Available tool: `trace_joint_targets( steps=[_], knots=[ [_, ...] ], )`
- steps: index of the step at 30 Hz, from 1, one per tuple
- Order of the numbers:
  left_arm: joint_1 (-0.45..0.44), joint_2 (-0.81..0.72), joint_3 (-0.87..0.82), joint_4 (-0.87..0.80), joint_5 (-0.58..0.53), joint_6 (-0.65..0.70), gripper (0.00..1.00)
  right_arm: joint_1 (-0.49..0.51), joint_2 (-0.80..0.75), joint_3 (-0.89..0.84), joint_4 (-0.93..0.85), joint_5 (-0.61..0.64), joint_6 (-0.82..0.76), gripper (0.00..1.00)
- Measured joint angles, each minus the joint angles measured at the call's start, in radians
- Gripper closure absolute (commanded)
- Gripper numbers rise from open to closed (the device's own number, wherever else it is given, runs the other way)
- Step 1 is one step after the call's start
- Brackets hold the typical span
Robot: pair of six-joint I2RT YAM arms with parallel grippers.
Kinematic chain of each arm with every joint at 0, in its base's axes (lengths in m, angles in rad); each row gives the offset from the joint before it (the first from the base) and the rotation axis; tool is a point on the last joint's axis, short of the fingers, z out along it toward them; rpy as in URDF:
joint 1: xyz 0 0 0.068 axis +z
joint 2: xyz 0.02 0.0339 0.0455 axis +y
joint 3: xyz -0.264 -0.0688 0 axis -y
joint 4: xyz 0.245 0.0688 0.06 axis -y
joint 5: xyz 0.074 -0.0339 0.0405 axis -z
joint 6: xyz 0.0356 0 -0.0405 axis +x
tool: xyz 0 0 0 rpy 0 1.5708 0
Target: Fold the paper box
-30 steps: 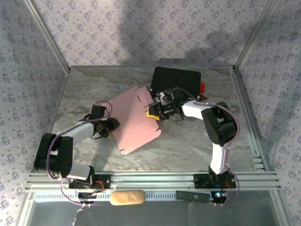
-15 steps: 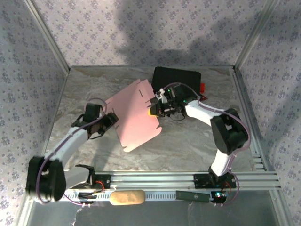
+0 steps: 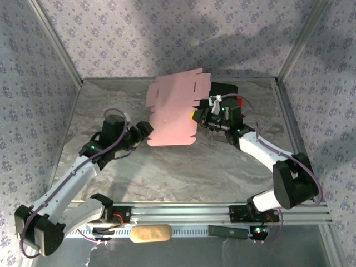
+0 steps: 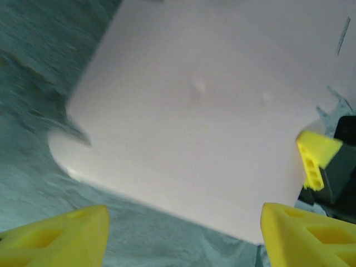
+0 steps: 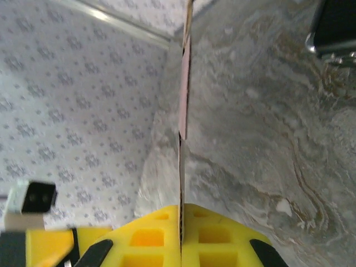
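The paper box is a flat pink card with slits and tabs, held tilted up off the table. My right gripper is shut on its right edge. In the right wrist view the card runs edge-on from between the closed yellow fingers. My left gripper stands open just off the card's lower left corner, not touching it. In the left wrist view the pale face of the card hangs above the marble, with my left gripper wide apart below its edge.
A black hard case lies at the back, partly hidden behind the raised card, with a red part at its right. Patterned walls close in the table on three sides. An aluminium rail runs along the front.
The right gripper shut on the card's right edge and lifted it up and back, in front of the black case. The left gripper let the jaws widen and followed toward the card's corner.
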Motion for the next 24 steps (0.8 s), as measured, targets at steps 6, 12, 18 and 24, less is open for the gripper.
trace_joint_targets(
  steps=[6,12,18,24],
  knots=[
    [-0.285,-0.029,-0.072,0.182,-0.202,-0.148,0.15,0.062,-0.075,-0.066,0.116,0.246,0.212,1.0],
    [-0.333,0.085,-0.093,0.405,-0.291,-0.227,0.14,0.178,-0.138,-0.082,0.111,0.457,0.351,1.0],
    [-0.333,0.181,-0.093,0.572,-0.32,-0.249,0.2,0.238,-0.164,-0.084,0.093,0.573,0.449,1.0],
    [-0.333,0.209,-0.09,0.653,-0.351,-0.246,0.63,0.272,-0.166,-0.102,0.076,0.619,0.511,1.0]
  ],
)
